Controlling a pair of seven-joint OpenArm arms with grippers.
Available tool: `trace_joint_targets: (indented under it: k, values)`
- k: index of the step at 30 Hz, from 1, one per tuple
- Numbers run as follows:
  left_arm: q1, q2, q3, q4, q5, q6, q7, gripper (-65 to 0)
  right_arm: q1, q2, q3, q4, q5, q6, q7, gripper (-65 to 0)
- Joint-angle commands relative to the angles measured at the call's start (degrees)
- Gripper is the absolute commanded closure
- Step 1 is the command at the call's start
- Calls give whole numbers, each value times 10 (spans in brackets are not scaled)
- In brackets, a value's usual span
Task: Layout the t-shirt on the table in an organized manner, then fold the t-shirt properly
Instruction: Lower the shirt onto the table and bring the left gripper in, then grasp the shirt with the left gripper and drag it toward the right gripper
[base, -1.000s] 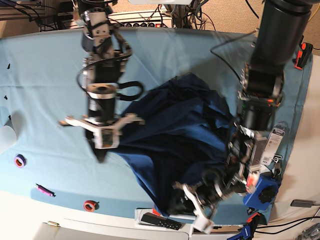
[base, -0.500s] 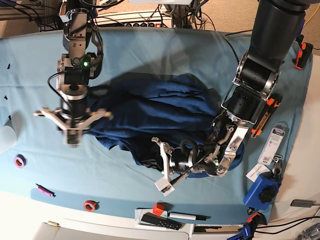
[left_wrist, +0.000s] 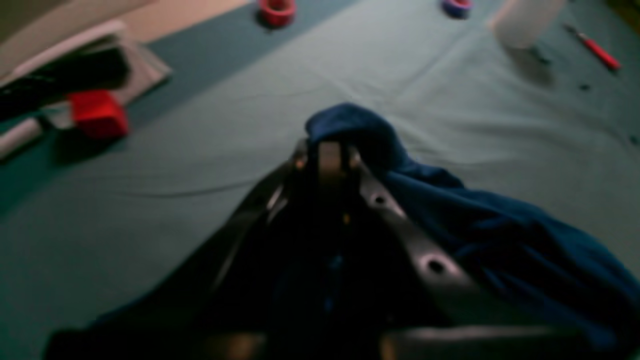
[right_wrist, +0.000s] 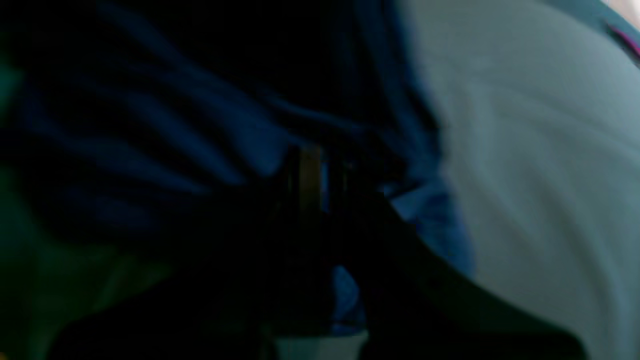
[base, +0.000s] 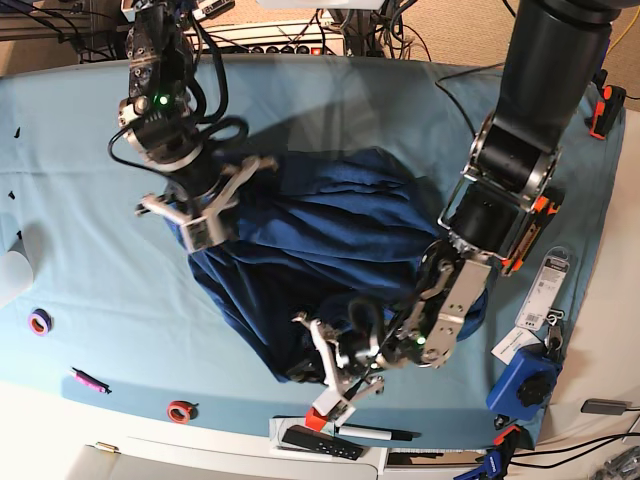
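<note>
The dark navy t-shirt (base: 340, 230) lies bunched and wrinkled in the middle of the teal-covered table (base: 80, 150). My left gripper (base: 303, 370) is well above the table at the shirt's front edge. In the left wrist view this gripper (left_wrist: 325, 152) is shut on a fold of the t-shirt (left_wrist: 500, 225). My right gripper (base: 208, 245) is at the shirt's left edge. The right wrist view is dark; there the right gripper (right_wrist: 310, 175) looks shut, with the t-shirt's folds (right_wrist: 210, 140) around it and the table (right_wrist: 540, 150) beside it.
Along the front edge are a red tape ring (base: 180, 411), a purple ring (base: 39, 322), a pink pen (base: 88, 380), a red block (base: 316, 418), a black remote (base: 320, 442) and a marker (base: 375, 434). A blue clamp (base: 525, 385) sits at the front right.
My right gripper has swung down and to the right, carrying the shirt's left edge back toward the middle. My left gripper has moved slightly toward the front edge with the shirt's front edge.
</note>
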Motion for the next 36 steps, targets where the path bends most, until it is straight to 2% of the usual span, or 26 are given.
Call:
trace_joint_targets:
  k: [1, 2, 3, 6, 7, 10, 12, 14, 16, 19, 27, 29, 36]
  values:
    - [-26, 10, -3, 10, -3, -3, -18, 0, 3, 2, 2, 10, 16, 8, 10, 0]
    - [-28, 13, -3, 10, 1, -3, -18, 0, 0, 2, 2, 10, 29, 13, 9, 0]
    - [-28, 17, -3, 10, 2, -3, -18, 0, -2, 2, 2, 10, 40, 19, 8, -27]
    - [-26, 24, -3, 10, 2, -3, -18, 0, -6, 2, 2, 10, 50, 42, 12, -290]
    - [-25, 26, -3, 10, 4, -3, -18, 0, -6, 2, 2, 10, 47, 46, 18, -338]
    - [-25, 27, -3, 10, 4, -3, -17, 0, -1, 2, 2, 10, 2, 40, 68, -348]
    - [-24, 26, -3, 10, 4, -3, -17, 0, 11, 2, 2, 10, -60, 5, 98, -348]
    - [-24, 26, -3, 10, 4, -3, -12, 0, 33, 2, 2, 10, -114, -28, 103, -348]
    - [-24, 26, -3, 10, 4, -3, -3, 0, 54, 2, 3, 4, -142, -44, 103, -348]
    - [-24, 27, -3, 10, 4, -3, 1, 0, 90, -3, 14, -49, -139, -50, 107, -348]
    - [-23, 26, -3, 10, 15, -3, 2, 0, 218, -4, 82, -313, -130, -48, 130, -348]
    - [-23, 27, -3, 10, 15, -3, 2, 0, 247, -4, 104, -367, -112, -24, 140, -348]
    - [-23, 27, -3, 10, 15, -3, 2, 0, 327, -4, 141, -565, -17, 99, 165, -348]
